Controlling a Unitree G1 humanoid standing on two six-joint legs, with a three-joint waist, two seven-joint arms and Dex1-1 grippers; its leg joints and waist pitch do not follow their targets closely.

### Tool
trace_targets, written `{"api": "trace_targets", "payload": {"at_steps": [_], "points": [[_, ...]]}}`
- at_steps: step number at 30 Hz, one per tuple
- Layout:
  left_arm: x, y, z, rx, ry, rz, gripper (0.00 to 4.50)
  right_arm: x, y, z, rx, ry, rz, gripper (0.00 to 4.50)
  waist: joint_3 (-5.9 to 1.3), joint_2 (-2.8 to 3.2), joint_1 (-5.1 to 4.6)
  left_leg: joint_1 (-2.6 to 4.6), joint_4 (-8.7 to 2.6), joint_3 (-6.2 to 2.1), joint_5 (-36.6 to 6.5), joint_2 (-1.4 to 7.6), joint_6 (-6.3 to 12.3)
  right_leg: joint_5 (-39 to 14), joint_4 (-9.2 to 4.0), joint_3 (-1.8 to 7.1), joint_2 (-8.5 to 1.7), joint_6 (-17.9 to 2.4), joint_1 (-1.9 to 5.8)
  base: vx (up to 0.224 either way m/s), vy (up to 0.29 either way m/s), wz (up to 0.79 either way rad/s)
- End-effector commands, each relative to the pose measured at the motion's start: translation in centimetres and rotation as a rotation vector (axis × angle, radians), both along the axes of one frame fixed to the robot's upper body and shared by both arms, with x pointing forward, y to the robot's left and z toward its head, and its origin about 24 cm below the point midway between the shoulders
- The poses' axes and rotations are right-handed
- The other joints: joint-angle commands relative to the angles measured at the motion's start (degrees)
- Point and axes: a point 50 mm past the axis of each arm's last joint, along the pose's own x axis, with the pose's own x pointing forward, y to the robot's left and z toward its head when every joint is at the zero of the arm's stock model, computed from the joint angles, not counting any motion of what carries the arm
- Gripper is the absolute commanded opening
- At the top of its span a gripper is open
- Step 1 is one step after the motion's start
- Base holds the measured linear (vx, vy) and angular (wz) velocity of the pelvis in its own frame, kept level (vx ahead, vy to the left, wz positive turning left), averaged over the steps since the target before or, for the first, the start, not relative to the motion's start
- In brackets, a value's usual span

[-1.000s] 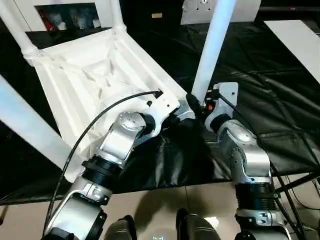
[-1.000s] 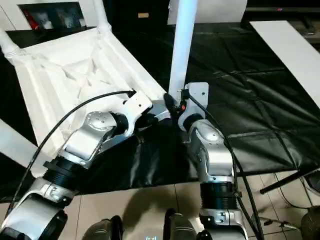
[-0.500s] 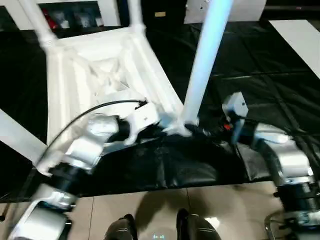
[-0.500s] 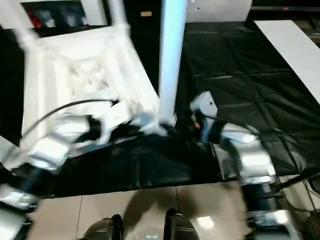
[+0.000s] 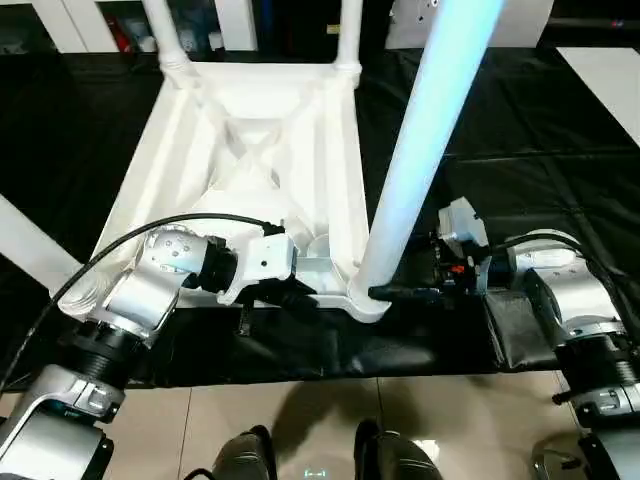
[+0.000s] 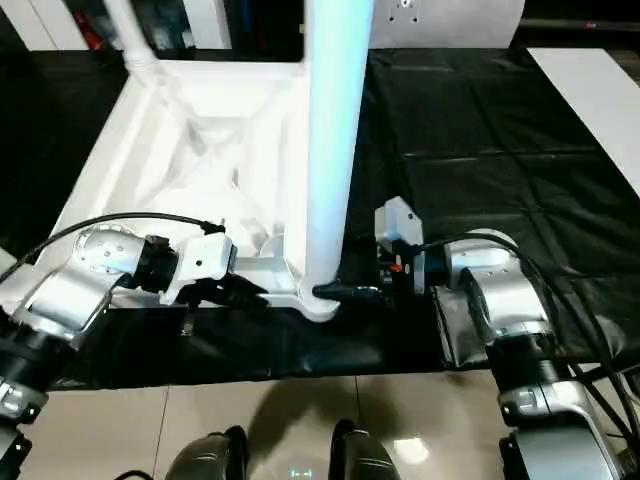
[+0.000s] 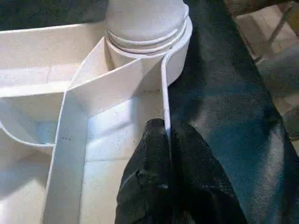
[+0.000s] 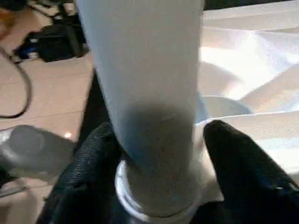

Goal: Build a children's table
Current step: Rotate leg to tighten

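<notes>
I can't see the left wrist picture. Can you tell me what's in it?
The left end effector pinches the thin side wall of the upside-down white table, one black finger inside the wall and one outside. Just past it, a white leg stands in the round corner socket. A black cloth covers the surface beside the table.

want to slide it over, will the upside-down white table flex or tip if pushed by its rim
The children's table is probably light: thin ribbed plastic. The rim wall the left claw pinches looks thin, so may flex. The leg between the right claw fingers stands tall, so pushing high might tip it.
</notes>
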Motion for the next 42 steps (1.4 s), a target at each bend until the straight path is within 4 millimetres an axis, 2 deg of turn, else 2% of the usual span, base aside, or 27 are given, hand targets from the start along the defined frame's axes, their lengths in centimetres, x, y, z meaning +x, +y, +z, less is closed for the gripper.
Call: {"api": "trace_targets", "payload": {"at_steps": [1, 2, 6, 7, 11, 18, 19, 21, 22, 23, 24, 25, 26, 27, 28, 29, 30, 31, 32, 33, 34, 36, 37, 38, 40, 42], "points": [[-0.6, -0.9, -0.5, 0.052, 0.025, -0.111, 0.0, -0.2, 0.3, 0.2, -0.002, 0.007, 0.061, 2.93, -4.69, -0.42, -0.31, 1.11, -3.04, -0.41, -10.5, 3.06, 7.47, -18.7, -3.17, 2.91, -4.53, -12.4, 3.96, 0.0, 0.0, 0.0], [-0.6, -0.9, -0.5, 0.052, 0.024, -0.111, 0.0, -0.2, 0.3, 0.2, -0.003, 0.008, 0.062, 2.69, -4.75, -0.46, -0.19, 1.07, -3.02, -0.41, -10.1, 3.07, 7.54, -18.3, -3.07, 2.93, -4.53, -12.4, 3.99, 0.0, 0.0, 0.0], [-0.4, -0.8, -0.5, 0.056, 0.02, -0.112, 0.0, -0.2, 0.3, 0.1, -0.008, 0.018, 0.09, 2.52, -4.69, -0.39, 0.02, 1.15, -3.06, -0.42, -10.5, 3.09, 7.34, -19.1, -3.21, 2.87, -4.55, -12.4, 3.86, 0.0, 0.0, 0.0], [-0.4, -0.8, -0.5, 0.055, 0.02, -0.113, 0.0, -0.1, 0.3, 0.1, -0.007, 0.019, 0.096, 2.27, -4.62, -0.34, 0.0, 1.11, -3.09, -0.46, -10.8, 3.09, 6.99, -19.4, -3.2, 2.88, -4.56, -12.4, 3.91, 0.0, 0.0, 0.0], [-0.2, -0.5, -0.6, 0.06, 0.023, -0.108, 0.0, -0.3, 0.4, 0.0, -0.006, 0.045, 0.126, 2.03, -4.69, -0.38, 0.09, 1.08, -3.08, -0.46, -10.4, 3.05, 7.06, -18.9, -3.15, 2.9, -4.52, -12.3, 3.97, 0.0, 0.0, 0.0], [0.0, -0.6, -0.4, 0.024, 0.047, -0.058, 0.0, -0.8, 0.6, -0.1, 0.034, 0.098, 0.114, 1.95, -4.55, -0.31, 0.26, 1.1, -3.18, -0.48, -10.5, 3.12, 7.11, -19.2, -3.21, 2.88, -4.48, -12.4, 3.95, 0.0, 0.0, 0.0], [0.4, -1.0, -0.3, 0.007, 0.049, 0.006, 0.0, -1.0, 1.0, -0.3, 0.051, 0.145, 0.063, 1.95, -4.52, -0.21, 0.26, 1.14, -3.2, -0.49, -11.0, 3.11, 6.87, -19.9, -3.28, 2.87, -4.5, -12.3, 3.89, 0.0, 0.0, 0.0], [0.8, -1.6, -0.1, -0.03, 0.038, 0.077, 0.0, -1.1, 1.8, -0.7, 0.056, 0.131, -0.014, 1.95, -4.28, -0.29, 0.32, 1.15, -3.42, -0.56, -11.5, 3.26, 6.1, -21.2, -3.4, 2.99, -4.49, -11.8, 3.84, 0.0, 0.0, 0.0], [1.0, -1.9, 0.0, -0.042, 0.033, 0.107, 0.0, -1.0, 2.2, -0.9, 0.049, 0.132, -0.061, 1.95, -4.13, -0.09, 0.3, 1.33, -3.46, -0.63, -12.5, 3.16, 5.39, -23.2, -3.74, 2.95, -4.59, -11.4, 3.63, 0.0, 0.0, 0.0], [1.2, -2.4, 0.1, -0.055, 0.021, 0.135, 0.0, -0.9, 2.6, -1.3, 0.036, 0.14, -0.125, 1.95, -4.03, -0.28, 0.08, 1.23, -3.55, -0.65, -13.1, 3.03, 4.89, -24.6, -3.95, 2.92, -4.56, -10.9, 3.74, 0.0, 0.0, 0.0], [1.4, -3.4, 0.4, -0.085, 0.011, 0.189, 0.0, -0.4, 3.5, -1.7, 0.033, 0.166, -0.259, 1.95, -3.84, -0.16, -0.13, 1.24, -3.68, -0.92, -14.1, 2.82, 3.73, -28.0, -4.11, 2.79, -4.65, -9.8, 3.76, 0.0, 0.0, 0.0], [1.4, -3.8, 0.5, -0.096, 0.011, 0.205, 0.0, -0.3, 3.8, -1.8, 0.041, 0.175, -0.298, 1.95, -3.47, -0.47, -0.65, 1.26, -3.83, -1.1, -15.9, 2.49, 2.7, -32.8, -4.78, 2.59, -4.69, -8.0, 3.65, 0.0, 0.0, 0.0], [1.5, -4.3, 0.6, -0.114, 0.007, 0.23, 0.0, -0.1, 4.2, -1.8, 0.057, 0.184, -0.343, 1.95, -3.36, -0.67, -1.28, 0.99, -3.81, -1.44, -17.2, 2.04, 1.86, -37.8, -5.28, 2.28, -4.96, -5.6, 4.05, 0.0, 0.0, 0.0], [1.5, -4.3, 0.6, -0.114, 0.007, 0.23, 0.0, -0.1, 4.2, -1.8, 0.057, 0.184, -0.343, 1.95, -3.28, -0.62, -1.54, 1.04, -3.81, -1.51, -17.5, 2.03, 1.51, -39.3, -5.4, 2.29, -4.98, -4.6, 3.94, 0.0, 0.0, 0.0], [1.9, -5.5, 1.0, -0.158, 0.001, 0.287, 0.0, 0.2, 5.2, -1.8, 0.07, 0.18, -0.443, 1.95, -3.14, -0.67, -2.07, 1.11, -3.73, -1.58, -18.5, 1.83, 1.52, -41.9, -5.98, 2.1, -4.92, -3.2, 3.63, 0.0, 0.0, 0.0], [2.1, -6.3, 1.4, -0.183, -0.01, 0.328, 0.0, 0.4, 6.0, -1.8, 0.085, 0.189, -0.519, 1.95, -3.09, -0.64, -2.56, 1.49, -3.59, -1.6, -19.0, 1.64, 1.21, -43.5, -6.39, 1.92, -4.72, -2.3, 3.2, 0.0, 0.0, 0.0], [2.1, -6.3, 1.4, -0.183, -0.01, 0.328, 0.0, 0.4, 6.0, -1.8, 0.085, 0.189, -0.519, 1.95, -3.09, -0.64, -2.56, 1.49, -3.59, -1.6, -19.0, 1.64, 1.21, -43.5, -6.39, 1.92, -4.72, -2.3, 3.2, 0.0, 0.0, 0.0], [2.5, -7.5, 1.9, -0.217, -0.022, 0.399, 0.0, 0.6, 7.1, -1.9, 0.107, 0.197, -0.664, 1.95, -3.12, -0.69, -3.09, 1.32, -3.6, -1.81, -19.3, 1.4, 1.4, -44.6, -6.74, 1.54, -4.75, -0.9, 3.39, 0.0, 0.0, 0.0], [2.7, -7.9, 2.1, -0.228, -0.028, 0.424, 0.0, 0.6, 7.5, -1.9, 0.123, 0.199, -0.707, 1.95, -3.15, -0.47, -3.27, 1.4, -3.73, -1.83, -19.3, 1.52, 1.37, -43.7, -6.86, 1.46, -4.63, -1.0, 3.05, 0.0, 0.0, 0.0], [2.8, -8.1, 2.2, -0.234, -0.032, 0.439, 0.0, 0.7, 7.7, -1.9, 0.129, 0.196, -0.746, 1.95, -3.28, -0.44, -3.48, 1.41, -3.74, -1.88, -19.3, 1.55, 1.31, -43.0, -6.89, 1.35, -4.65, -1.0, 3.16, 0.0, 0.0, 0.0], [3.0, -8.9, 2.5, -0.256, -0.041, 0.489, 0.0, 0.8, 8.6, -1.9, 0.166, 0.208, -0.86, 1.95, -3.53, -0.42, -3.7, 1.25, -3.9, -1.92, -19.0, 1.73, 1.35, -40.8, -6.79, 1.28, -4.68, -1.5, 3.3, 0.0, 0.0, 0.0], [3.0, -9.3, 2.6, -0.263, -0.043, 0.504, 0.0, 0.8, 9.1, -1.9, 0.181, 0.221, -0.898, 1.95, -3.72, -0.23, -3.76, 1.36, -4.0, -1.88, -18.7, 1.88, 1.43, -38.2, -6.7, 1.43, -4.71, -2.3, 3.11, 0.0, 0.0, 0.0], [3.0, -10.0, 2.7, -0.274, -0.047, 0.516, 0.0, 0.9, 10.0, -1.8, 0.246, 0.248, -0.956, 1.95, -3.87, -0.1, -3.88, 1.38, -4.05, -1.76, -18.4, 2.12, 2.24, -33.4, -6.24, 1.79, -4.64, -3.8, 3.12, 0.0, 0.0, 0.0], [3.0, -10.0, 2.7, -0.274, -0.047, 0.515, 0.0, 0.9, 10.1, -1.8, 0.25, 0.25, -0.955, 1.95, -4.0, 0.11, -3.91, 1.32, -4.08, -1.68, -17.8, 2.22, 2.56, -31.2, -6.0, 1.96, -4.65, -4.6, 3.14, 0.0, 0.0, 0.0], [2.9, -10.1, 2.6, -0.269, -0.049, 0.509, 0.0, 0.7, 10.4, -1.6, 0.284, 0.246, -0.954, 2.65, -4.35, 0.06, -3.82, 1.06, -4.09, -1.34, -14.8, 2.39, 3.65, -21.7, -5.03, 2.26, -4.37, -7.6, 3.53, 0.0, 0.0, 0.0], [2.8, -9.8, 2.5, -0.258, -0.051, 0.506, 0.0, 0.6, 10.0, -1.6, 0.285, 0.238, -0.952, 2.7, -4.38, 0.04, -3.78, 1.01, -3.96, -1.1, -14.0, 2.34, 4.39, -19.2, -4.77, 2.47, -4.45, -8.9, 3.67, 0.0, 0.0, 0.0]]}}
